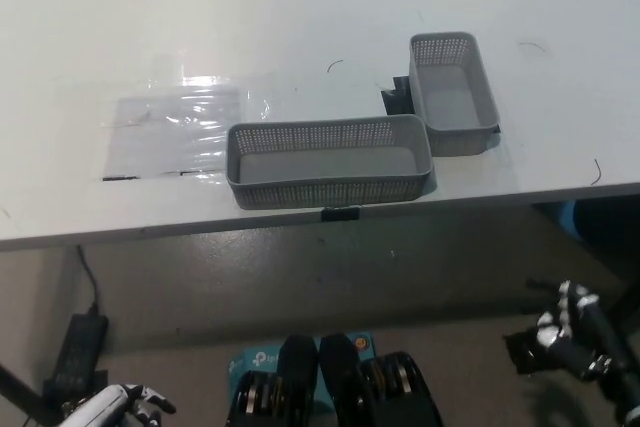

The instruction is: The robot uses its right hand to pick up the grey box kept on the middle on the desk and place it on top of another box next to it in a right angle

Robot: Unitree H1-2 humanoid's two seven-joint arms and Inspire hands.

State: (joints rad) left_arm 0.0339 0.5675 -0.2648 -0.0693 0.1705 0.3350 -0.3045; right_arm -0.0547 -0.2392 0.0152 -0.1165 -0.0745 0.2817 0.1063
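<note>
Two grey boxes on the white desk (300, 27) — one grey box (328, 160) lying crosswise near the front edge, another box (453, 89) just beside its right end, at a right angle. Right hand (572, 335) low at bottom right, grasping nothing, fingers apart; left hand (118, 405) at bottom left — fingers loose, holding nothing.

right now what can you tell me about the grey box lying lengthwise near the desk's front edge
The grey box is a long, open-topped rectangular basket, plastic by its look, with perforated mesh walls and a solid floor. It is empty, upright, and lies along the front edge of the white desk. Its far right corner sits close to the second grey box; no hand touches it.
</note>
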